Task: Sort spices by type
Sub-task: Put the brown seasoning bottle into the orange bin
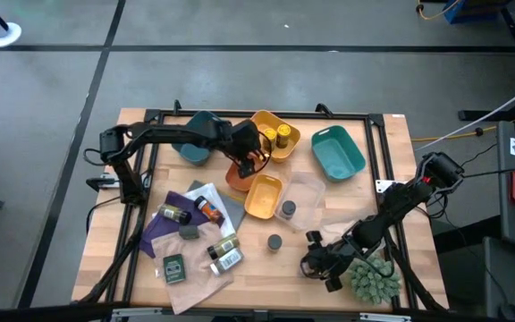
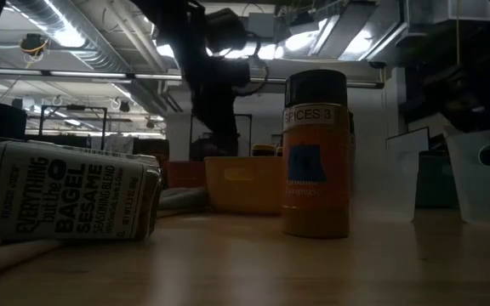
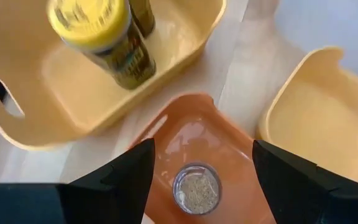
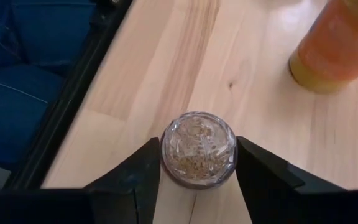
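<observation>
My left gripper is open and hangs over the orange tray, where a small clear jar of pale grains stands upright between the fingers, untouched. My right gripper is low at the table's near right, shut on a clear-lidded jar. An amber-orange jar with a dark lid stands upright on the table just beyond it. The far yellow tray holds yellow-lidded jars. More jars and flat packets lie at the near left. My right gripper pinches the clear-lidded jar's round side wall between its two fingers, one on each side. The fingers come from above, slanting down, and the jar's lid end faces the wrist camera. Whether its bottom is on the wood, I cannot tell.
A second yellow tray, a clear tray with a grey-lidded jar, and two teal trays fill the middle and far side. A white-labelled jar lies on its side. The green spiky plant is beside the right gripper.
</observation>
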Controlling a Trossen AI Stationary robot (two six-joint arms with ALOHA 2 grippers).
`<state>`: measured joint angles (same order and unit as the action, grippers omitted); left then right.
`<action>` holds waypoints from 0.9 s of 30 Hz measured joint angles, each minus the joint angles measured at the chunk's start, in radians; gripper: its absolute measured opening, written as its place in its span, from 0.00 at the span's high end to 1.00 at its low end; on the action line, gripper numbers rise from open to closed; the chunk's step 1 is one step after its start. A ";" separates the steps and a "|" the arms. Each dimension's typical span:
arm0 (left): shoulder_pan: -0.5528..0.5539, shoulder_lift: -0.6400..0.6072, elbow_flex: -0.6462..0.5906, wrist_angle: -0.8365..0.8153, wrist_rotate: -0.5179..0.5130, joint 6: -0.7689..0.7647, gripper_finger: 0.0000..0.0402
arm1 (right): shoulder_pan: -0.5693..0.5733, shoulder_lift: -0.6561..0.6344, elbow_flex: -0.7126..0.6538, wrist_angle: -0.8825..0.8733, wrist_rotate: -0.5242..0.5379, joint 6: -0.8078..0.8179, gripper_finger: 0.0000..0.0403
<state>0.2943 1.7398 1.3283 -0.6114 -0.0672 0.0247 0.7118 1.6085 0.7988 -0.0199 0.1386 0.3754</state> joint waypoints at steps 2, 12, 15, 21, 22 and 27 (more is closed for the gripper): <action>0.000 -0.025 0.004 -0.003 0.010 0.014 0.37 | -0.007 0.000 0.024 -0.026 -0.016 -0.016 0.56; -0.027 -0.191 0.004 -0.060 0.012 0.013 0.37 | -0.079 0.000 0.197 -0.296 -0.087 -0.141 0.56; -0.042 -0.243 0.004 -0.099 0.013 0.009 0.37 | -0.108 0.000 0.270 -0.375 -0.117 -0.196 0.57; -0.081 -0.326 0.004 -0.169 0.012 -0.002 0.37 | -0.163 0.000 0.451 -0.536 -0.150 -0.336 0.56; -0.088 -0.338 0.004 -0.189 0.012 -0.002 0.37 | -0.173 0.000 0.480 -0.555 -0.151 -0.368 0.56; -0.140 -0.382 0.004 -0.272 0.012 -0.014 0.37 | -0.237 -0.001 0.602 -0.603 -0.151 -0.551 0.57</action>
<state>0.1546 1.3577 1.3323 -0.8833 -0.0555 0.0106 0.4747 1.6073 1.4004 -0.6225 -0.0124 -0.1760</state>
